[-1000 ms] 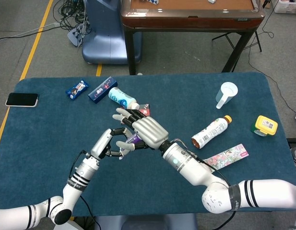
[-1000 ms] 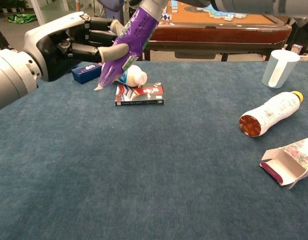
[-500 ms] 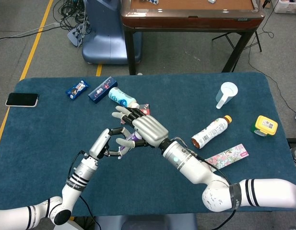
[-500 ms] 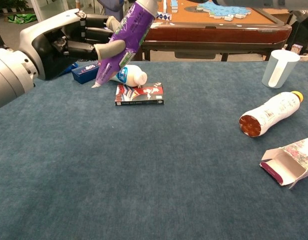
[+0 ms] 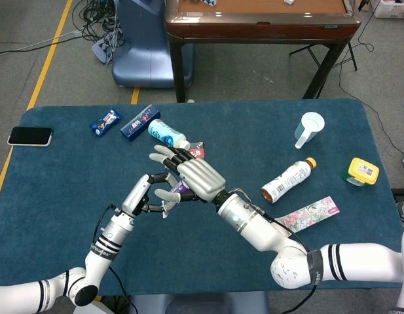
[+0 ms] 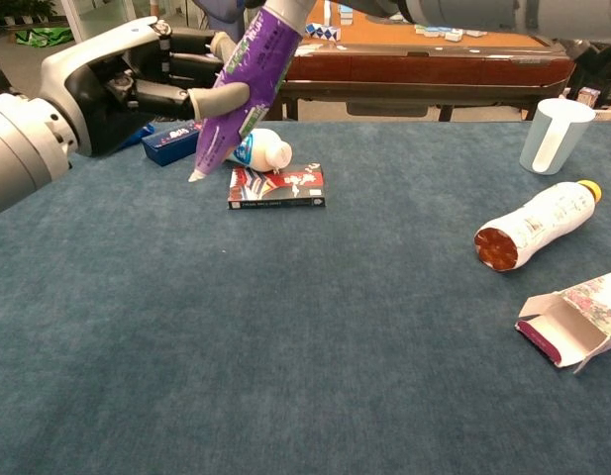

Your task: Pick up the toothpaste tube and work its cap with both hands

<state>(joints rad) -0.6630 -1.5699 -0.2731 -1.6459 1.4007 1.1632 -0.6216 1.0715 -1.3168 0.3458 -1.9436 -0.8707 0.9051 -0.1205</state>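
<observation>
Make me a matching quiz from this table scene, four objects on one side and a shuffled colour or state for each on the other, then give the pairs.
Things:
1. toothpaste tube
2. cup
3. phone
4. drink bottle

States:
A. lying on its side with an orange cap
B. black, flat at the table's left edge
C. purple, held off the table by the left robot hand
D. standing upright, pale blue

Pairs: 1-C, 2-D, 3-B, 4-A

Toothpaste tube (image 6: 244, 91) was held tilted above the table (image 5: 71, 190), in left hand (image 6: 117, 84), beside open right hand (image 5: 195, 178). Behind it lay a small bottle (image 5: 167, 134) beside a flat box (image 6: 276, 186). Phone (image 5: 30, 135) far left; cup (image 5: 310, 127), drink bottle (image 5: 288, 179), open carton (image 5: 309, 214) right.
</observation>
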